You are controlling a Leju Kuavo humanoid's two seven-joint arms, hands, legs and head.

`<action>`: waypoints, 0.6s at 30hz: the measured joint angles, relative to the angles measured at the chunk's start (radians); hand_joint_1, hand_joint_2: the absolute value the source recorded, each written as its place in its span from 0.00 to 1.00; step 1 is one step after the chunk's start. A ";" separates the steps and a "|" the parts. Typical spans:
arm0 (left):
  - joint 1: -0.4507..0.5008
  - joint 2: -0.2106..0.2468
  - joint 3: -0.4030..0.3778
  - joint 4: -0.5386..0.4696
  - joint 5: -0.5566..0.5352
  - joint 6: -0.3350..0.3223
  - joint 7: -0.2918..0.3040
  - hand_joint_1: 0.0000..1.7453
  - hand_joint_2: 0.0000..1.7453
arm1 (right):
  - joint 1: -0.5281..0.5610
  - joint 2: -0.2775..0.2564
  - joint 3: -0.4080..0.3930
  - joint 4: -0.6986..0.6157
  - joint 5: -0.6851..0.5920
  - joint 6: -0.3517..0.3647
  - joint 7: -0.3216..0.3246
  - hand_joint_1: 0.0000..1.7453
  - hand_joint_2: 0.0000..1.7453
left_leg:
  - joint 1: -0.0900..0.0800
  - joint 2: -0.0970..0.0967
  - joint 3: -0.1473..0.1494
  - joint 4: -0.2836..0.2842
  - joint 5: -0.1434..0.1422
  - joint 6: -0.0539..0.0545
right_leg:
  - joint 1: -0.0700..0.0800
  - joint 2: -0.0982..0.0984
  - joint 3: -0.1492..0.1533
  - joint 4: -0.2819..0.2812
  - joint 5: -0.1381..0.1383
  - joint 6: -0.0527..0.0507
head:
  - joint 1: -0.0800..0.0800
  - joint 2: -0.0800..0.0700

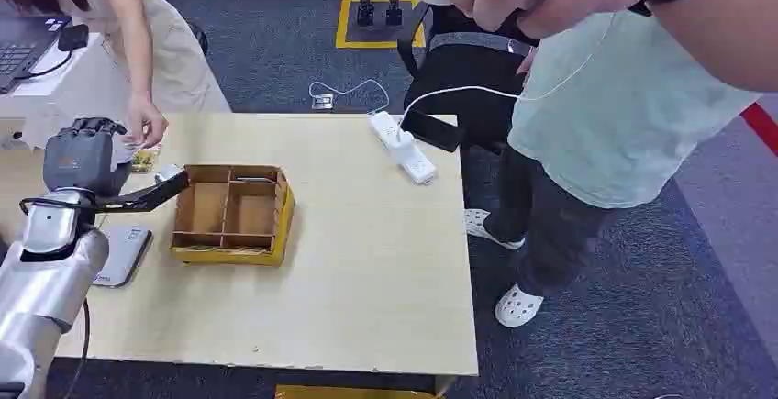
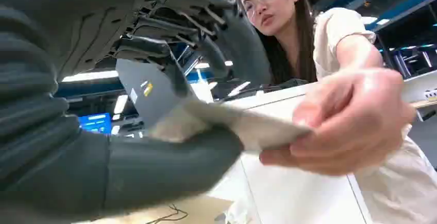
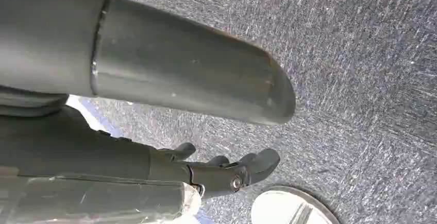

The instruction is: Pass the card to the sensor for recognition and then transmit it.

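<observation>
While our left hand [image 1: 84,154] is raised over the far-left part of the bench [image 1: 367,271] in the head view, a person's hand [image 1: 147,127] reaches in just beside it, and we judge the handover to be in progress. A grey sensor [image 1: 119,254] lies flat on the bench close to our left arm, beside a yellow box [image 1: 234,214] with compartments. A power strip [image 1: 404,149] lies well apart at the far edge.

From the left wrist view, our fingers [image 2: 170,157] pinch one end of the card [image 2: 227,123] while the person's hand [image 2: 350,126] grips the other end, so both hold it at once. Whether the sensor has read it we cannot tell; what seems left is to let go.

From the right wrist view, our right hand [image 3: 227,170] hangs over the carpet [image 3: 360,80], fingers open and extended, holding nothing.
</observation>
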 joint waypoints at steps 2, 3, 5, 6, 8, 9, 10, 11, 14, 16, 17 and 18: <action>0.000 0.000 0.000 0.003 0.000 0.002 -0.001 1.00 1.00 | 0.000 0.000 0.000 0.000 0.000 0.000 0.000 0.00 0.00 | 0.000 0.000 0.000 0.000 0.000 0.000 | 0.000 0.000 0.000 0.000 0.000 0.000 | 0.000 0.000; 0.000 0.000 0.000 0.005 0.002 0.004 -0.001 1.00 1.00 | 0.000 0.000 0.000 0.000 0.000 0.000 0.001 0.00 0.00 | 0.000 0.000 0.000 0.000 0.000 0.000 | 0.000 0.000 0.000 0.000 0.000 0.000 | 0.000 0.000; -0.004 0.000 0.000 0.006 0.002 0.005 -0.009 1.00 1.00 | 0.000 0.000 0.000 0.000 0.000 0.000 0.002 0.00 0.00 | 0.000 0.000 0.000 0.000 0.000 0.000 | 0.000 0.000 0.000 0.000 0.000 0.000 | 0.000 0.000; -0.007 0.000 0.000 0.006 0.002 0.006 -0.014 1.00 1.00 | 0.000 0.000 0.000 0.000 0.000 0.000 0.002 0.00 0.00 | 0.000 0.000 0.000 0.000 0.000 0.000 | 0.000 0.000 0.000 0.000 0.000 0.000 | 0.000 0.000; -0.009 0.000 0.000 0.008 0.000 0.006 -0.017 1.00 1.00 | 0.000 0.000 0.000 0.000 0.000 -0.002 0.002 0.00 0.00 | 0.000 0.000 0.000 0.000 0.000 0.000 | 0.000 0.000 0.000 0.000 0.000 0.000 | 0.000 0.000; -0.010 0.000 0.000 0.010 0.000 0.007 -0.018 1.00 1.00 | 0.000 0.000 0.000 0.000 0.000 -0.002 0.002 0.00 0.00 | 0.000 0.000 0.000 0.000 0.000 0.000 | 0.000 0.000 0.000 0.000 0.000 0.000 | 0.000 0.000; -0.010 0.000 0.000 0.012 0.000 0.009 -0.018 1.00 1.00 | 0.000 0.000 0.000 0.000 0.000 -0.002 0.002 0.00 0.00 | 0.000 0.000 0.000 0.000 0.000 0.000 | 0.000 0.000 0.000 0.000 0.000 0.000 | 0.000 0.000; -0.010 0.000 0.000 0.013 0.000 0.010 -0.018 1.00 1.00 | 0.000 0.000 0.000 0.000 0.000 -0.002 0.002 0.00 0.00 | 0.000 0.000 0.000 0.000 0.000 0.000 | 0.000 0.000 0.000 0.000 0.000 0.000 | 0.000 0.000; -0.011 0.000 0.000 0.015 0.009 0.019 -0.022 1.00 1.00 | -0.001 0.000 0.001 0.000 0.000 -0.002 0.002 0.00 0.00 | 0.000 0.000 0.000 0.000 0.000 0.000 | 0.000 0.000 0.000 0.000 0.000 0.000 | 0.000 0.000; -0.013 0.001 0.000 0.017 0.015 0.019 -0.032 1.00 1.00 | -0.001 0.000 0.002 0.000 0.000 -0.003 0.002 0.00 0.00 | 0.000 0.000 0.000 0.000 0.000 0.000 | 0.000 0.000 0.000 0.000 0.000 0.000 | 0.000 0.000; -0.014 0.002 0.000 0.018 0.017 0.019 -0.032 1.00 1.00 | -0.001 0.000 0.002 0.000 0.000 -0.003 0.001 0.00 0.00 | 0.000 0.000 0.000 0.000 0.000 0.000 | 0.000 0.000 0.000 0.000 0.000 0.000 | 0.000 0.000; -0.015 0.002 0.000 0.020 0.017 0.019 -0.032 1.00 1.00 | -0.001 0.000 0.002 0.000 0.000 -0.003 0.000 0.00 0.00 | 0.000 0.000 0.000 0.000 0.000 0.000 | 0.000 0.000 0.000 0.000 0.000 0.000 | 0.000 0.000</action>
